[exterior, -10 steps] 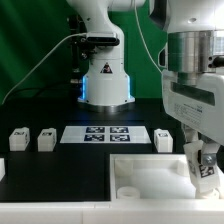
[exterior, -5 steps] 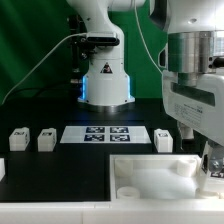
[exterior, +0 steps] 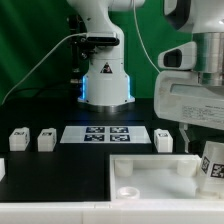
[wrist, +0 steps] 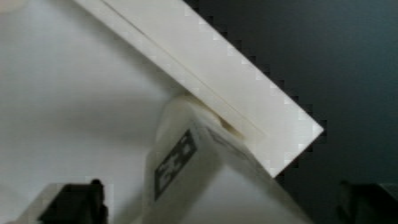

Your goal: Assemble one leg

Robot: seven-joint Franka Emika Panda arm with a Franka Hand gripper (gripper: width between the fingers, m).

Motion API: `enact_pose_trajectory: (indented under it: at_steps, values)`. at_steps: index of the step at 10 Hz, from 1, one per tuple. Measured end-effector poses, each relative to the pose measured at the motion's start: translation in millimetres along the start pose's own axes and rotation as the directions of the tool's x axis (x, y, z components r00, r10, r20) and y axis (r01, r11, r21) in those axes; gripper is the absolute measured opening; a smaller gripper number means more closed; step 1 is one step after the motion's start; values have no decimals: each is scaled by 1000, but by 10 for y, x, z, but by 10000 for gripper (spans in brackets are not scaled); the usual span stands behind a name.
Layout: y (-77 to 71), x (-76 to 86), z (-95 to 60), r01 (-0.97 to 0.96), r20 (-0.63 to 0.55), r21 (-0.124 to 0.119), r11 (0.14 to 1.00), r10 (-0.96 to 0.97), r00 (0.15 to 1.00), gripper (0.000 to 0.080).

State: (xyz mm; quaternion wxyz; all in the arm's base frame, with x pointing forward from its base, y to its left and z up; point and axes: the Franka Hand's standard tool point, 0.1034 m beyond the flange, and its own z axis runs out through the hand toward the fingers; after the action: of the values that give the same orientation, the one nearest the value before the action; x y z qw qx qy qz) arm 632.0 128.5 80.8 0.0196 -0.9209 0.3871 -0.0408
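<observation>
Exterior view
Base: white robot base [exterior: 105,85] at the back of the black table [exterior: 60,165], blue glow on its front
Board: marker board [exterior: 108,133] flat on the table in front of the base, tags up
Loose parts: first post [exterior: 18,139] and second post [exterior: 46,140] near each other toward the exterior view's left; third post [exterior: 165,140] just beside the marker board's end on the exterior view's right; all small, white, lying flat, each with a dark mark on its top
Panel: wide white panel [exterior: 150,178] at the near edge of the table, raised rim around it
Gripper: gripper [exterior: 206,142] hangs over the panel's end at the exterior view's right; one dark finger [exterior: 190,139] shows under the white hand, the other cannot be made out
Leg: leg [exterior: 213,166] below the gripper, at the panel's end on the exterior view's right, tag facing the camera, partly cut by the picture edge

Wrist view
Panel: one corner in sight, its rim [wrist: 214,75] running slantwise, dark table beyond
Leg: leg [wrist: 214,175] sits inside the panel, against the rim near that corner, tag [wrist: 175,162] on the face in view
Fingertips: two dark fingertips [wrist: 71,203] far apart, one on each side of the leg, a clear gap between each and the leg
Grip: gripper [wrist: 217,204] spread wide, holding nothing
</observation>
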Motion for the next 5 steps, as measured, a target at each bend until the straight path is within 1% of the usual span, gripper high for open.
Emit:
enact_pose_trajectory:
  at_steps: [1, 2, 3, 4, 5]
  values:
    - [3, 3, 2, 55, 0, 0, 998, -55, 998, 648]
    - [5, 5, 2, 185, -1, -1, 983, -185, 983, 648]
    - [12, 8, 9, 268, -1, -5, 963, -268, 963, 648]
    - [56, 22, 46, 479, -3, -42, 877, -480, 877, 648]
    - [62, 17, 62, 615, -1, -67, 786, -616, 788, 648]
